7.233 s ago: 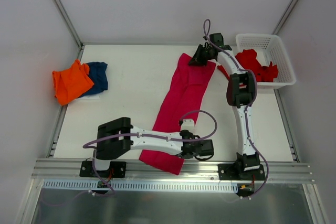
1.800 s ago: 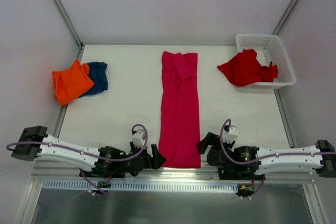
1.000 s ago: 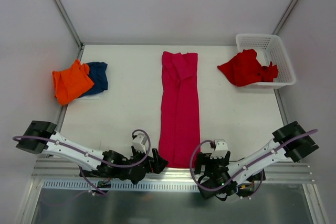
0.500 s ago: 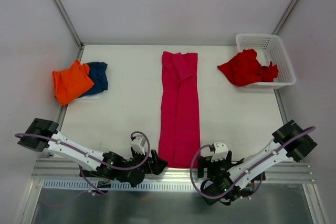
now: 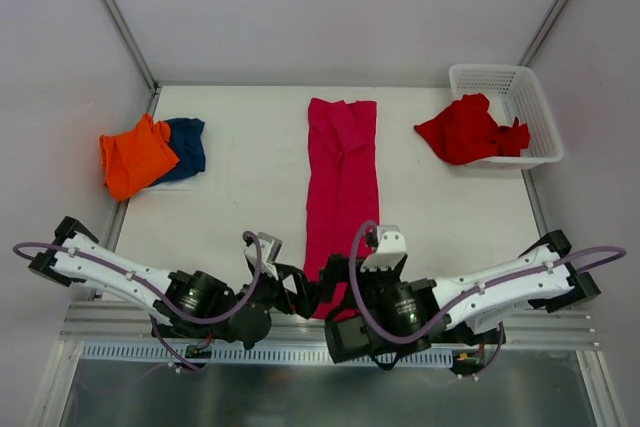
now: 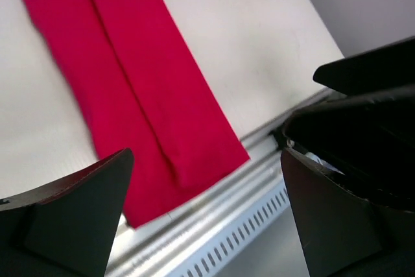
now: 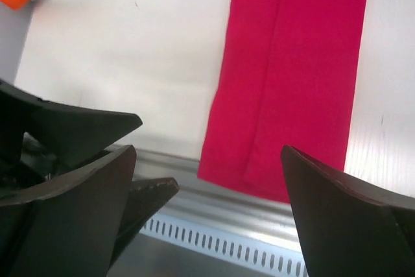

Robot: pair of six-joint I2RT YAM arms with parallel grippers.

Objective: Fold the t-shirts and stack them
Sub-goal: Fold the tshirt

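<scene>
Nearest the arms, both claws had swung in over the front edge of the desk (image 5: pixel 240 217). A moment earlier they had sat low and apart, one either side of the magenta-pink t-shirt (image 5: pixel 342 177); now they crowded together above its near hem. The left claw (image 6: pixel 207 160) hung spread wide, nothing between its fingers, the hem corner and the metal rail (image 6: pixel 253 186) lying below it. The right claw (image 7: pixel 207 148) was splayed just as wide and empty too. Its arm had lifted up towards the overhead camera, so it hid the shirt's near end from above. The right wrist view caught the left claw's dark fingers poking in at the lower left, so the two were close.

The shirt itself had not budged. It lay flat as a long narrow strip, already doubled lengthwise, running straight from the front edge towards the back of the desk. The claws looked to be lifting away from the two near corners. With both claws so close, a clash seemed the thing to watch.

Further back on the left, the orange t-shirt (image 5: pixel 135 155) lay overlapping the navy blue t-shirt (image 5: pixel 188 145), unmoved. Far right, the red t-shirt (image 5: pixel 462 130) spilled crumpled over the side of the white mesh basket (image 5: pixel 520 87), not yet touched.
</scene>
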